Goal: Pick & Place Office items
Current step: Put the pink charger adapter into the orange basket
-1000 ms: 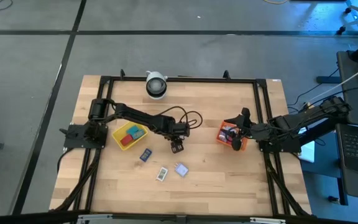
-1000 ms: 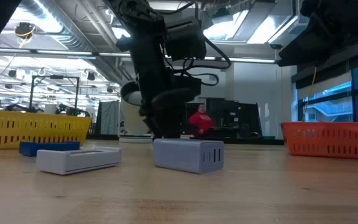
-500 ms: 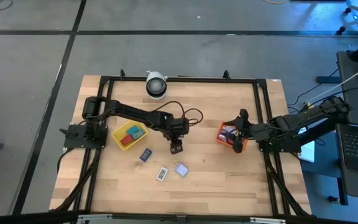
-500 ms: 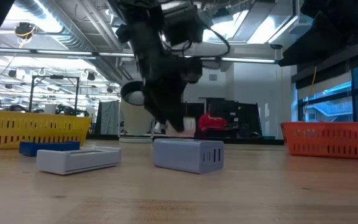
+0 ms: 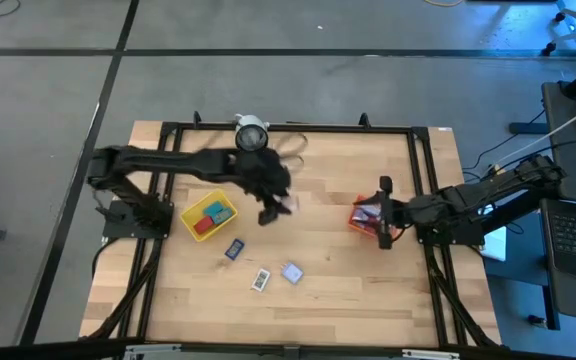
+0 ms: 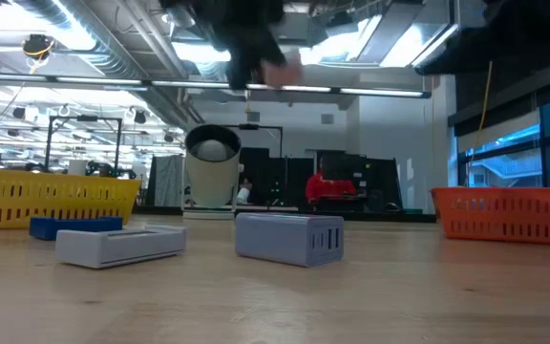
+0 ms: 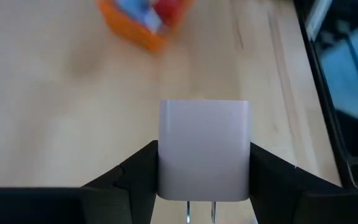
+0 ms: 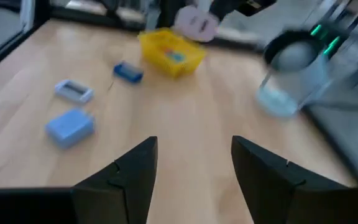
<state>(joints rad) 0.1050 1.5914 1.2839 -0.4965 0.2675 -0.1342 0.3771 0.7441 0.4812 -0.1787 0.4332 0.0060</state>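
Note:
My left gripper (image 5: 273,208) is high above the table's middle, shut on a white blocky item (image 7: 204,149) with two metal prongs. The low view shows that gripper (image 6: 256,53) near the picture's top. Three office items lie flat on the wood: a dark blue one (image 5: 234,249), a white one (image 5: 260,280) and a pale blue block (image 5: 291,271). Red and teal pieces sit in the yellow tray (image 5: 208,215). My right gripper (image 8: 191,180) is open and hangs over the red-orange tray (image 5: 368,215), which holds several pieces. My left gripper pinches the white item between its two fingers (image 7: 135,171), which press on two opposite side faces (image 7: 166,168) near the pronged end. The prongs (image 7: 188,211) point back toward the wrist. The item is lifted clear of the table.
A round white-and-grey cylinder (image 5: 251,135) stands at the far edge, just beyond my left gripper. A black frame (image 5: 288,127) runs around the table. Bare wood lies between the two trays and along the near edge.
My left gripper has risen from the table's middle with the white item, lifting it clear, and has swung toward the far edge and the cylinder. The three loose items have stayed where they were.

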